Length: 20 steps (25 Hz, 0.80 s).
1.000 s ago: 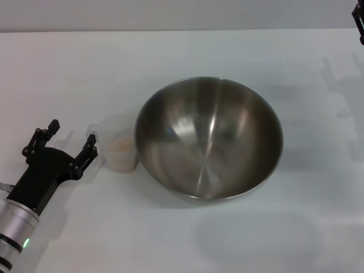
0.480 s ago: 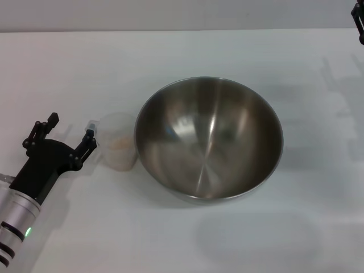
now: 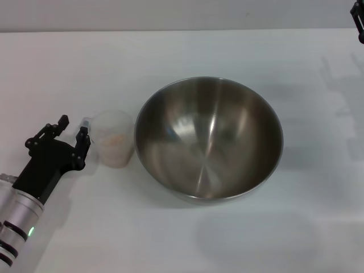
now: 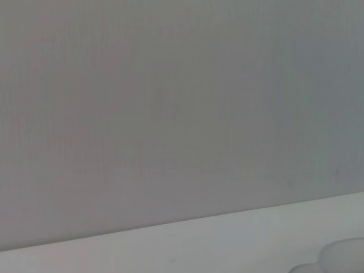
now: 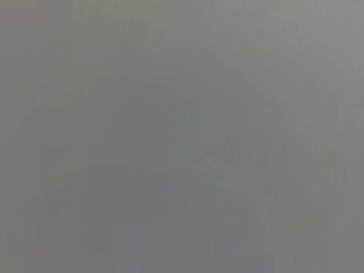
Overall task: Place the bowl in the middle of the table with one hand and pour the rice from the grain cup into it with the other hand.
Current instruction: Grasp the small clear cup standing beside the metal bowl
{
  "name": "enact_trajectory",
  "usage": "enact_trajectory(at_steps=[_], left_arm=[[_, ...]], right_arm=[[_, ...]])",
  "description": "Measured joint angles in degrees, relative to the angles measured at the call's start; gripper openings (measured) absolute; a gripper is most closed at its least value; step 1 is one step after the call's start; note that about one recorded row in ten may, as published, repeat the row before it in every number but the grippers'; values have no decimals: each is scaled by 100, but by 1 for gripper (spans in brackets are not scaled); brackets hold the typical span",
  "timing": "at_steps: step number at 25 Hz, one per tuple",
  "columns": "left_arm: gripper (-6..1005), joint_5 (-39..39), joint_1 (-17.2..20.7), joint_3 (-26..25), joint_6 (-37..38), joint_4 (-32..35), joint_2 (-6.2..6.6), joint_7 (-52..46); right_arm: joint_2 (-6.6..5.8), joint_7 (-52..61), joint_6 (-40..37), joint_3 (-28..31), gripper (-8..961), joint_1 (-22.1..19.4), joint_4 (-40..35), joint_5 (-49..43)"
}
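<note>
The large steel bowl (image 3: 209, 139) stands empty on the white table (image 3: 187, 51), about in its middle. The clear grain cup (image 3: 114, 139) stands upright against the bowl's left side, with rice (image 3: 117, 150) in its bottom. My left gripper (image 3: 73, 128) is low over the table just left of the cup, open and empty. One of its fingers (image 3: 83, 136) is right beside the cup's handle. The cup's rim also shows in the left wrist view (image 4: 341, 256). My right gripper (image 3: 359, 20) is parked at the far right edge, mostly out of view.
Only the bowl and the cup stand on the table. The left wrist view shows a grey wall (image 4: 170, 114) above the table's far edge. The right wrist view shows plain grey only.
My left gripper has turned and shifted toward the cup's handle, and its fingertips now stand closer together. The cup has shifted slightly left. The bowl and right arm have not moved.
</note>
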Motion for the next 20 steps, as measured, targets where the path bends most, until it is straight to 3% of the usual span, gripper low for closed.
enact_trajectory(at_steps=[5,10,16,20], left_arm=[[440,20,0,9,-23,-21,0,0],[145,24,-14,0,-32,-101,-1,0],[30,-9,-36,-35,7,-164,-6,0],[29,-16,-75,-186,83,-175,-8,56]], right_arm=[[0,0,0,0,685,1,-9,1],[2,0,0,0,685,1,-17,-11],[8,0,0,0,684,1,-13,-18],[9,0,-11,0,684,-3,-23,-18]])
